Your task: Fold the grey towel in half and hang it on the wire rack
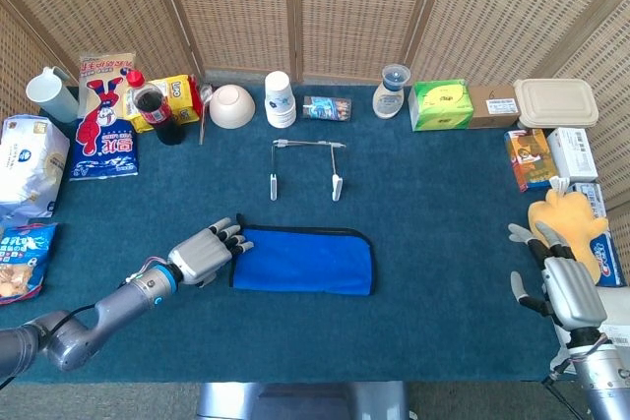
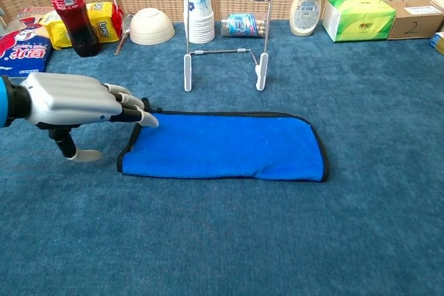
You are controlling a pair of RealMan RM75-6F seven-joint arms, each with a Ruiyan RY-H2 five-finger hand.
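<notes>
The towel [image 1: 305,261] [image 2: 225,145] is blue with a dark hem and lies flat as a long folded strip on the table, in front of the wire rack [image 1: 305,166] [image 2: 225,39]. My left hand [image 1: 205,253] [image 2: 73,98] rests at the towel's left end. Its fingers are stretched out and the fingertips [image 2: 147,118] sit over the far left corner, the thumb resting below; nothing is held in it. My right hand [image 1: 561,287] shows only in the head view, at the table's near right edge, far from the towel, with its fingers apart and nothing in them.
Along the back stand a cola bottle [image 2: 68,8], a white bowl [image 2: 152,27], stacked paper cups [image 2: 200,8], a lotion bottle [image 2: 308,1] and a green tissue box [image 2: 357,17]. Snack bags [image 1: 30,169] line the left edge. Boxes and a yellow plush toy [image 1: 569,228] are on the right.
</notes>
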